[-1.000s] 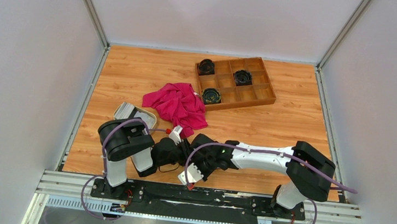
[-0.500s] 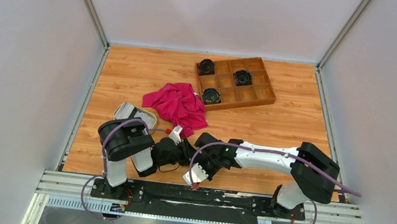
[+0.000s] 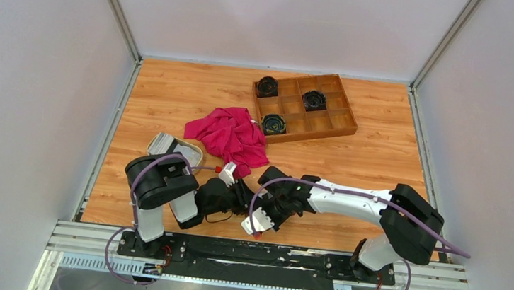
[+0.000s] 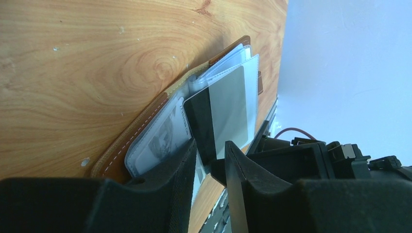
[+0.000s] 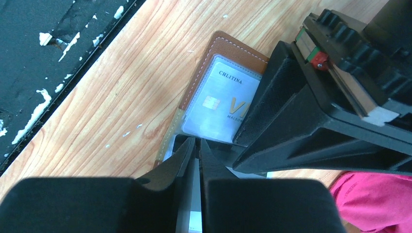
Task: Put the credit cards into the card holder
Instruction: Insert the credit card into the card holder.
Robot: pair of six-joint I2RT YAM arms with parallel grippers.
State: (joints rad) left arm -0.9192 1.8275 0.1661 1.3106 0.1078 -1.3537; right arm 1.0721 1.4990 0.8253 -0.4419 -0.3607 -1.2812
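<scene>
**Top external view.** A light wooden table (image 3: 174, 87) carries a brown wooden compartment tray (image 3: 315, 134) at upper right of centre, with black round parts (image 3: 267, 86) in three of its cells. A crumpled magenta cloth (image 3: 230, 135) lies at centre. To its left a cream oval dish (image 3: 193, 149) holds a stack of grey and white credit cards (image 3: 163, 140). The left arm (image 3: 165, 186) and right arm (image 3: 348, 198) meet low in the frame and hide what lies under them.

**Left wrist view.** A brown leather folding card holder (image 4: 143, 124) lies open on the table, its clear pockets fanned. A grey card with a dark end (image 4: 233, 107) sits in a pocket. The left gripper (image 4: 210, 143) stands partly apart with the dark end between its fingers. Whether they press on it cannot be told.

**Right wrist view.** The card holder shows a white chip card (image 5: 218, 102) behind clear plastic. At its lower edge the right gripper (image 5: 198, 141) is nearly together, its tips at the dark end of the grey card.
</scene>
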